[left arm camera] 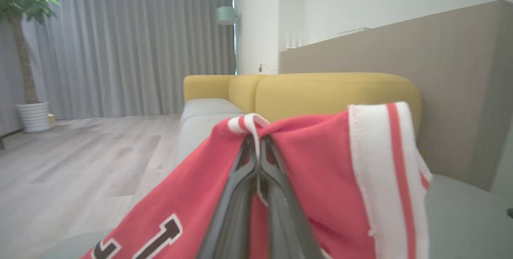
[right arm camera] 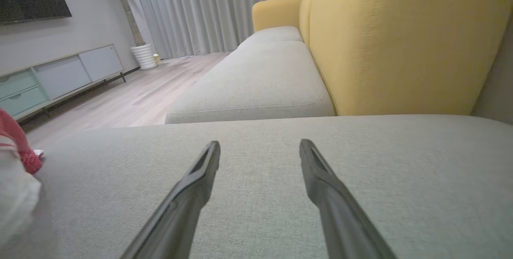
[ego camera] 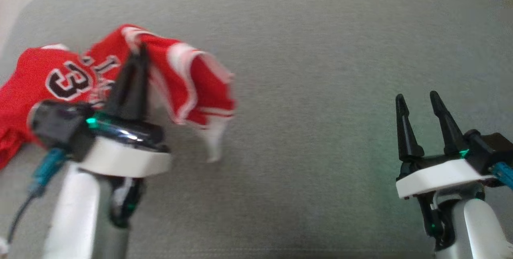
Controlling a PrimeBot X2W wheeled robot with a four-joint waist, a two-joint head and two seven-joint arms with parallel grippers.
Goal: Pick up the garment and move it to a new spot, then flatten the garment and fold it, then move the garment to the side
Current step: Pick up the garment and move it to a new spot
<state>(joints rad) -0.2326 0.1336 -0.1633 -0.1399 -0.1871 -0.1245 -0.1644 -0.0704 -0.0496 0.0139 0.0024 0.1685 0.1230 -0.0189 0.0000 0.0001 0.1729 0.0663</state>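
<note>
Pinching a trimmed edge of the garment, my left gripper is clamped shut, left of centre. Cloth drapes off the tips; the rest is bunched on the grey cushion at far left. The right gripper is idle at lower right, jaws apart. I'd lift until the hem clears, then carry slowly toward the bare centre.

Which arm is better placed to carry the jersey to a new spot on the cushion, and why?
Left. The left gripper is shut on the red jersey at its trimmed edge, with part of it raised off the grey cushion. The right gripper stands open over bare cushion, apart from the jersey.
</note>
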